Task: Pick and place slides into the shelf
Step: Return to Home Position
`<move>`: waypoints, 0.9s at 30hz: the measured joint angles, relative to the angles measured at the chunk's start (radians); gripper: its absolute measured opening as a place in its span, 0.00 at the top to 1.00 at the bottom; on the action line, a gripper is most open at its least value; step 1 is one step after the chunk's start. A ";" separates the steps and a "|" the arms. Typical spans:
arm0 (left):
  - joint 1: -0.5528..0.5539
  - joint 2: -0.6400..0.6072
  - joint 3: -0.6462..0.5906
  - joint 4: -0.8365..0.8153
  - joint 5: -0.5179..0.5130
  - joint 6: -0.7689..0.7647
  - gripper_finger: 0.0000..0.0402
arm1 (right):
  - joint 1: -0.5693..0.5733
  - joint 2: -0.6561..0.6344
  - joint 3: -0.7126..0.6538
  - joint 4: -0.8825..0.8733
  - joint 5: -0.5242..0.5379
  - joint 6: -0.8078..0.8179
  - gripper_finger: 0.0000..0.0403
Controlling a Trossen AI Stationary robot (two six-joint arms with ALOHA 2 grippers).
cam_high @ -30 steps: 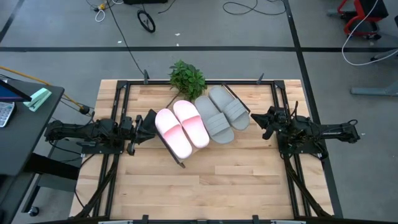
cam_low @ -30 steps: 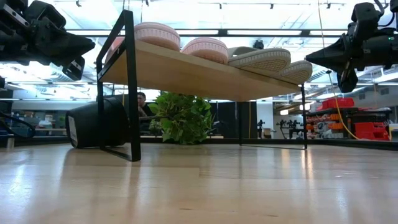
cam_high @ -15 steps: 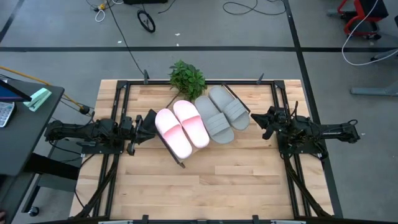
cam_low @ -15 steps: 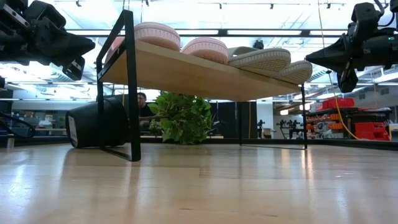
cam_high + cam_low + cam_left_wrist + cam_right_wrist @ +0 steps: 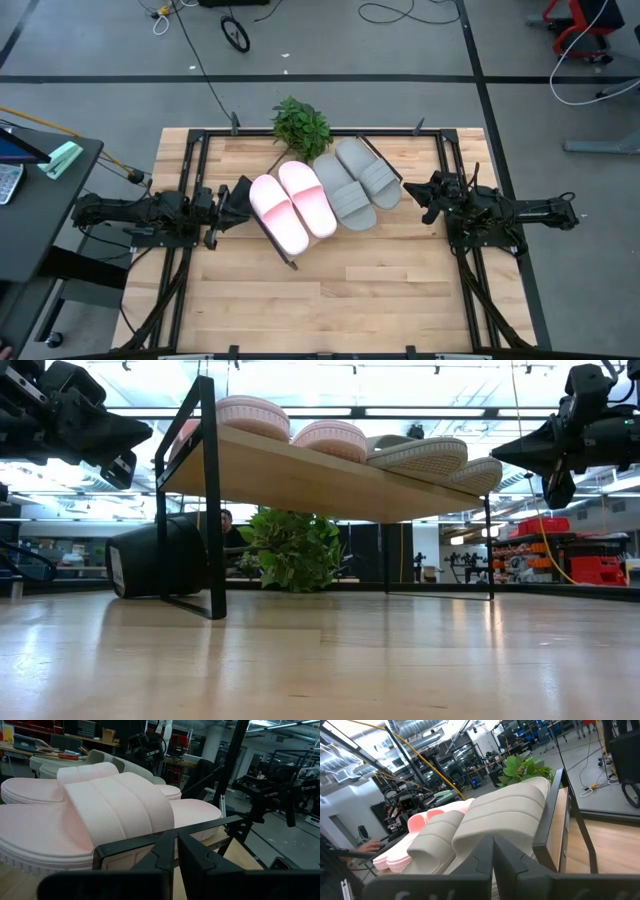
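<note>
Ribbed foam slides (image 5: 290,215) on slanted pale-wood shelf (image 5: 300,480), left gripper (image 5: 242,192), right gripper (image 5: 410,190) alongside, jaws together

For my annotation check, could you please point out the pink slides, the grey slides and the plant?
pink slides (image 5: 281,214): high view, middle of one slide.
grey slides (image 5: 346,193): high view, middle of one slide.
plant (image 5: 300,127): high view, middle of its leaves.
</note>
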 joint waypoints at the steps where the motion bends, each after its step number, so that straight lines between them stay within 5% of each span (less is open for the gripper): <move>1: 0.000 0.000 0.000 0.000 0.000 0.000 0.94 | 0.000 0.000 0.000 0.000 0.000 0.000 0.97; 27: 0.000 0.000 0.000 0.000 0.000 0.000 0.94 | 0.000 0.000 0.000 0.000 0.000 0.000 0.97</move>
